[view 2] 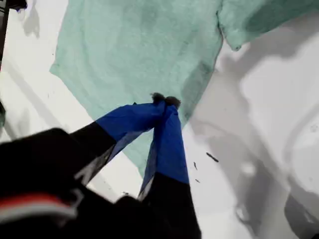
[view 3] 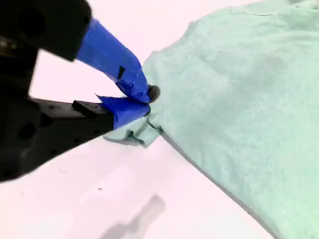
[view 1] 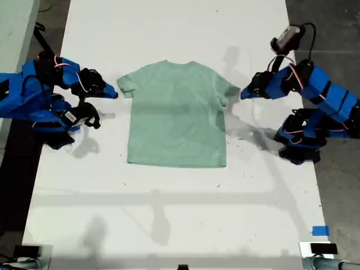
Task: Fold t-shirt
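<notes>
The pale mint-green t-shirt (view 1: 177, 115) lies flat and spread out on the white table (view 1: 169, 214), collar toward the exterior view's top. My first gripper (view 1: 243, 94) is at the sleeve on the exterior view's right. Its jaws are shut, and in the first wrist view the first gripper (view 2: 164, 100) hovers over the t-shirt (view 2: 134, 50) near the armpit. My second gripper (view 1: 114, 93) is at the sleeve on the exterior view's left. In the second wrist view the second gripper (view 3: 148, 98) is shut, its tips just over the sleeve's edge of the t-shirt (view 3: 239, 89), with no cloth showing between them.
A strip of blue tape (view 1: 320, 230) sits near the table's corner at the exterior view's lower right. Dark floor borders the table on both sides. The arm bases stand at the table's edges on the exterior view's left and right.
</notes>
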Tool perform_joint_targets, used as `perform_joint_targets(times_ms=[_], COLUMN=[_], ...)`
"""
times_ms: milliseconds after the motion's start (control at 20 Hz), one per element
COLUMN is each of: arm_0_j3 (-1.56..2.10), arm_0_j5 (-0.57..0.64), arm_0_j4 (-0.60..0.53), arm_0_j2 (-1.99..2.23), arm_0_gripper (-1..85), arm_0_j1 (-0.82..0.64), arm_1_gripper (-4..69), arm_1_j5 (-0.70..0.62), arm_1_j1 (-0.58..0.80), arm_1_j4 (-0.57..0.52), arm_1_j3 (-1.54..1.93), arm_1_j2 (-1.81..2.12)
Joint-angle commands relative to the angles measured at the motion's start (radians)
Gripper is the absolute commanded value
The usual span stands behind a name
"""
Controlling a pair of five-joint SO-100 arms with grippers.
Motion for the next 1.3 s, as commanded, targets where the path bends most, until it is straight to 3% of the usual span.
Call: perform_joint_targets(times_ms=[0,300,550,650,800,1050,1250], arm_0_j3=[-0.213,-0.56,-0.611,-0.609,-0.607,-0.589,-0.586], arm_0_j5=[0.074,0.216,0.288,0.307,0.325,0.331,0.336], arm_0_j4=[0.052,0.215,0.241,0.244,0.244,0.236,0.229], arm_0_j2=[-0.144,-0.472,-0.545,-0.545,-0.546,-0.548,-0.565], arm_0_gripper=[0.0,2.9,24.7,25.6,25.8,25.8,25.9], arm_0_j1=[-0.103,-0.287,-0.319,-0.334,-0.35,-0.354,-0.354], arm_1_gripper=[-0.9,0.6,28.5,28.8,30.3,30.2,30.3], arm_1_j5=[-0.097,-0.261,-0.341,-0.368,-0.416,-0.491,-0.509], arm_1_j1=[0.089,0.276,0.311,0.324,0.359,0.422,0.428], arm_1_j4=[0.074,0.253,0.278,0.276,0.195,-0.098,-0.232], arm_1_j3=[-0.241,-0.592,-0.65,-0.629,-0.514,-0.21,-0.143], arm_1_j2=[-0.126,-0.42,-0.518,-0.534,-0.534,-0.551,-0.658])
